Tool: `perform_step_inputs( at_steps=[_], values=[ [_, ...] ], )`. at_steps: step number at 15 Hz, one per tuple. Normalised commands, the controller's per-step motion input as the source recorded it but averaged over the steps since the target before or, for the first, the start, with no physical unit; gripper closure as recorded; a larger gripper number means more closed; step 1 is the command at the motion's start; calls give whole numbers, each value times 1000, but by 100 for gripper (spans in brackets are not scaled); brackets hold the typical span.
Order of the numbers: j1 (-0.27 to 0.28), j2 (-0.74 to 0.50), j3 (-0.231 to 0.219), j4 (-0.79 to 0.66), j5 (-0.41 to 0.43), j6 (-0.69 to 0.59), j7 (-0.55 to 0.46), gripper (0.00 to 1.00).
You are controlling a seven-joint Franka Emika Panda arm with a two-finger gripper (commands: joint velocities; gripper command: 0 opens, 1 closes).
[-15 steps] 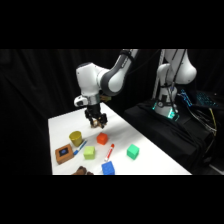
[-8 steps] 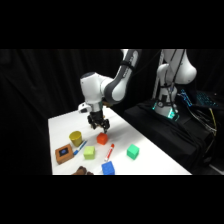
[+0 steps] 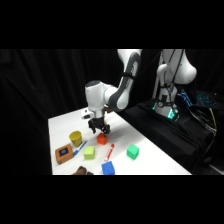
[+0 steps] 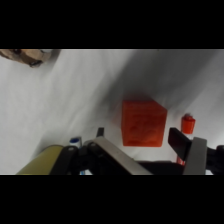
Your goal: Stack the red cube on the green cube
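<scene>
a: where's the red cube (image 3: 102,139)?

b: on the white table (image 3: 150,150), around the middle of the visible top, flat on its base. in the wrist view the red cube (image 4: 143,123) lies between the two fingers, one dark fingertip (image 4: 179,139) just beside its right face, the other low at its left.

a: and the gripper (image 3: 100,130)?

b: right over the cube, spread wider than the block, nothing held. whether the pads touch the cube's sides, i cannot tell.

a: the green cube (image 3: 132,152)?

b: well apart from the red one, nearer the table's right-hand edge in the side view. bare white table lies between them, except for the thin red marker pen (image 3: 109,152), which lies slanted in that gap, closer to the red cube.

a: what crowds the other side?

b: a yellow cup (image 3: 76,138) near the left edge, a brown block with a blue patch (image 3: 64,152) below it, a pale yellow-green cube (image 3: 89,152) near the red cube, and a blue cube (image 3: 108,168) at the front edge. the far corner of the table behind the arm has a brown object on it.
</scene>
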Motion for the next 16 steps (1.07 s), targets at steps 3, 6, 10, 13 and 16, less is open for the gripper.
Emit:
perform_step_inputs(
  at_steps=[3, 6, 10, 13, 16],
  values=[
    [-25, 15, 19, -66, -142, 191, 58, 0],
    [-42, 48, 20, -18, -118, 181, 67, 0],
    [-47, 81, 19, 30, -112, 166, 86, 0],
    [-50, 85, 26, 46, -111, 153, 97, 0],
    [-49, 72, 34, 48, -112, 148, 108, 0]
  ],
)
